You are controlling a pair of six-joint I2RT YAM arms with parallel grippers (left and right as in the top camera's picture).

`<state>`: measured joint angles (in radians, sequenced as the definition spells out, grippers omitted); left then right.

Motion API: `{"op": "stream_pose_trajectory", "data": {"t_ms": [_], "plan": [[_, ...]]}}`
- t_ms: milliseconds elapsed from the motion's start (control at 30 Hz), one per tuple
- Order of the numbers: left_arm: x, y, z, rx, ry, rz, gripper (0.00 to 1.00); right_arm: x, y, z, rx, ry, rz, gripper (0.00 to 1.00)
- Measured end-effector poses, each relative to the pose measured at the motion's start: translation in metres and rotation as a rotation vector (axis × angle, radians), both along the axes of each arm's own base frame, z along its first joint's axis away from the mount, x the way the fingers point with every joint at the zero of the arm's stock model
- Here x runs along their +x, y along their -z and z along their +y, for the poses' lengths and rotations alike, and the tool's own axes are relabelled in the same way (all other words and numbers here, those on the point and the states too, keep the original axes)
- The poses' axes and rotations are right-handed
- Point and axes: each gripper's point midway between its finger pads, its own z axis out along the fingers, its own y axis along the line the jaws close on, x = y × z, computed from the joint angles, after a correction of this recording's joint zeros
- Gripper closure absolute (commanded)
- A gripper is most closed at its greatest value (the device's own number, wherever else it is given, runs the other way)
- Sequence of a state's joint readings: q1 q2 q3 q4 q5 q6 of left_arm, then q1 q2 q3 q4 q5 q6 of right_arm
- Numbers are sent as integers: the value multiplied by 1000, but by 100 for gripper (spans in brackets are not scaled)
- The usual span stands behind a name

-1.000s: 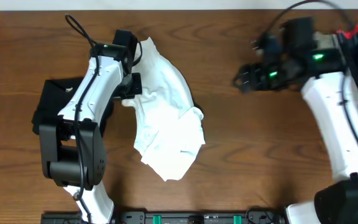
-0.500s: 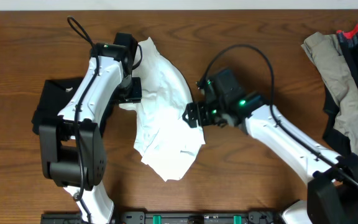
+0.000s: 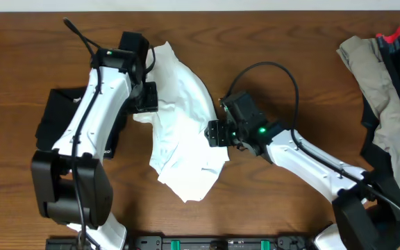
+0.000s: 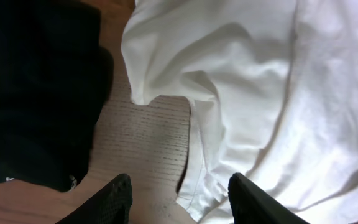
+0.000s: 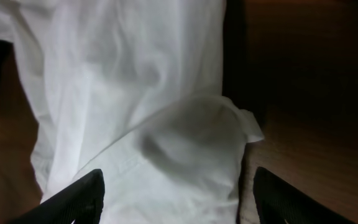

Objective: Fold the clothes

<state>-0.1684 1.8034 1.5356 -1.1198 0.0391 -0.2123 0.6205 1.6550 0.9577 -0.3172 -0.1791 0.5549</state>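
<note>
The white T-shirt (image 3: 182,132) lies crumpled left of centre on the wooden table. My left gripper (image 3: 144,98) hovers at its upper left edge. In the left wrist view that gripper (image 4: 182,205) is open, and a hem corner of the shirt (image 4: 241,93) lies loose between the fingertips (image 4: 114,199) on bare wood. My right gripper (image 3: 214,132) is at the shirt's right edge. In the right wrist view it (image 5: 179,202) stands wide open just above a rumpled fold of the white shirt (image 5: 135,106), holding nothing.
A black garment (image 3: 54,118) lies flat under the left arm, seen dark at the left in the wrist view (image 4: 36,87). A pile of khaki, black and red garments (image 3: 384,83) fills the far right. Bare wood (image 3: 290,69) lies between.
My right arm has swung from the far right pile across to the shirt's right edge. The left gripper has opened and let go of the shirt's edge.
</note>
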Motion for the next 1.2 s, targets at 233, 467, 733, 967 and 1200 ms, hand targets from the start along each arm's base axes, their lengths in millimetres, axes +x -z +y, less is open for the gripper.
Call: {"op": "stream_pose_trajectory", "data": {"t_ms": [233, 467, 733, 967, 1200], "plan": [[-1, -16, -1, -14, 1, -44, 46, 5, 21, 15, 46, -18, 23, 99], [-9, -21, 0, -13, 1, -31, 43, 9, -23, -14, 79, 11, -9, 99], [-12, -20, 1, -11, 1, -21, 42, 22, -130, -148, 14, 321, -264, 90], [-13, -21, -9, -69, 7, -10, 42, 19, -137, -206, -85, 444, -295, 67], [-26, -21, -57, -240, 84, 33, 43, 21, -126, -206, -120, 413, -274, 45]]}}
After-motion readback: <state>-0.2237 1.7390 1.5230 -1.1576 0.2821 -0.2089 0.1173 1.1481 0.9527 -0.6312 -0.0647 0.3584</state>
